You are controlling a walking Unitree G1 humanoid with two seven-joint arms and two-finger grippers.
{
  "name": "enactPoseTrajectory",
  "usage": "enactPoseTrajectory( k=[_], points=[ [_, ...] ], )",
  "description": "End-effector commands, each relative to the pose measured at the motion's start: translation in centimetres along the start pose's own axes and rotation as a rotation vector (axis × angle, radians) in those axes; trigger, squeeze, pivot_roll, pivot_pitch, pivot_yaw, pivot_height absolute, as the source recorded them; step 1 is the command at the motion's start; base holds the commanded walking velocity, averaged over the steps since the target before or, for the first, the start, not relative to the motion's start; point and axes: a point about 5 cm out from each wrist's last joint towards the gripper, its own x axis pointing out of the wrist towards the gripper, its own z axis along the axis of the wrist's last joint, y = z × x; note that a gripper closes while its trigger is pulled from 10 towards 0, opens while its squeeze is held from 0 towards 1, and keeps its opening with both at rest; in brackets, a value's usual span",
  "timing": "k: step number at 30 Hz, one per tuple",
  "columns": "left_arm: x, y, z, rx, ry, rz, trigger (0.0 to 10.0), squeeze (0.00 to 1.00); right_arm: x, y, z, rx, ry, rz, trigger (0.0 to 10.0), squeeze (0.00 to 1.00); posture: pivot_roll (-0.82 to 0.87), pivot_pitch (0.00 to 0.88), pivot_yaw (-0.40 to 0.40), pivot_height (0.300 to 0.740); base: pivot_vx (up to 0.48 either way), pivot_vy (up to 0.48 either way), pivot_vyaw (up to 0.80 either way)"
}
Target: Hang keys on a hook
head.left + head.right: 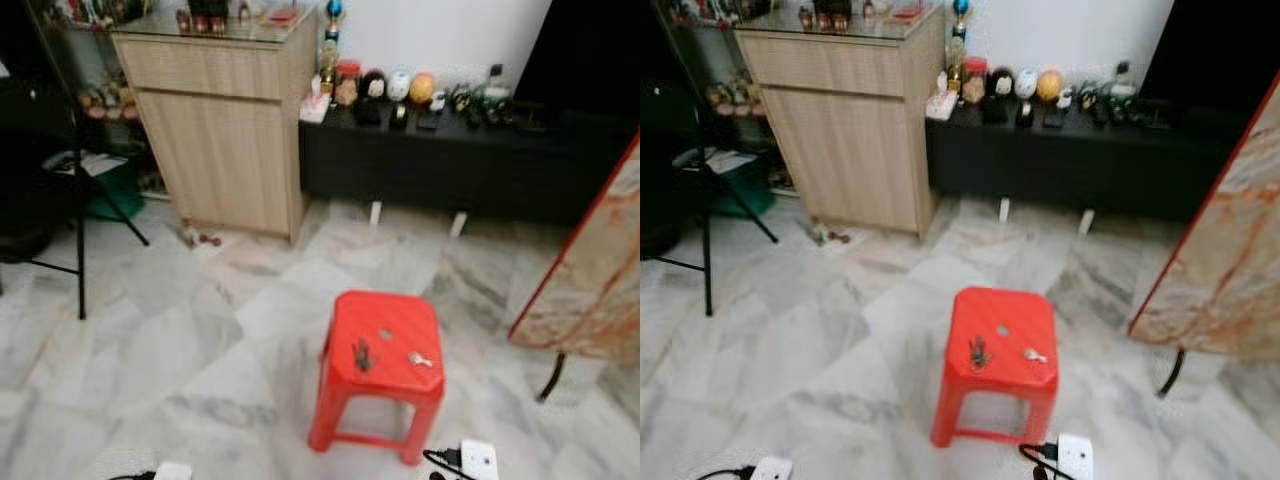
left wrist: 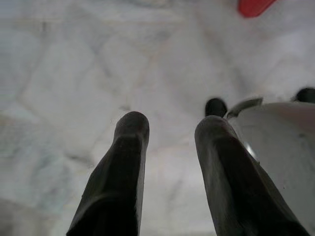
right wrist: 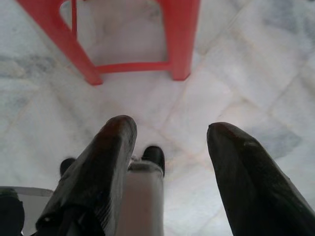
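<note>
A red plastic stool (image 1: 385, 330) stands on the marble floor in front of me. On its seat lie a dark bunch of keys (image 1: 362, 354) toward the left and a small silver key (image 1: 420, 359) toward the right. My left gripper (image 2: 170, 130) hangs open over the bare floor, nothing between its fingers. My right gripper (image 3: 170, 135) is open too, pointing down at the floor just short of the stool's legs (image 3: 179, 39). No hook can be made out.
A light wood cabinet (image 1: 225, 130) stands at the back left, a low black bench (image 1: 450, 160) with small ornaments beside it. A black folding chair is at left, a marble-patterned panel (image 1: 600, 270) at right. White parts of my own arms show at the bottom of my view.
</note>
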Motion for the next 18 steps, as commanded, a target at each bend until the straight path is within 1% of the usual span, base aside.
enactPoseTrajectory(
  k=[1, 3, 7, 18],
  points=[
    [0.15, -0.94, -0.06, 0.018, 0.011, -0.023, 10.0, 0.0, -0.07, -0.39, -0.18, 0.008, 0.003, -0.012, 10.0, 0.0, 0.03, 0.0, 0.003, 0.74, 0.0, 0.0, 0.0],
    [0.21, -1.17, 0.08, 0.017, 0.005, -0.027, 10.0, 0.0, -0.08, -0.35, -0.12, 0.019, -0.007, -0.01, 10.0, 0.0, 0.03, 0.0, 0.003, 0.74, 0.0, 0.0, 0.0],
    [0.21, -1.26, 0.11, 0.004, -0.002, -0.031, 10.0, 0.0, -0.08, -0.35, -0.12, 0.018, -0.01, -0.009, 10.0, 0.0, 0.03, 0.0, 0.003, 0.74, 0.0, 0.0, 0.0],
    [0.22, -1.43, 0.03, 0.002, 0.005, -0.036, 10.0, 0.0, -0.09, -0.37, -0.04, 0.023, -0.021, -0.014, 10.0, 0.0, 0.04, 0.0, 0.002, 0.74, 0.0, 0.0, 0.0]
  ],
)
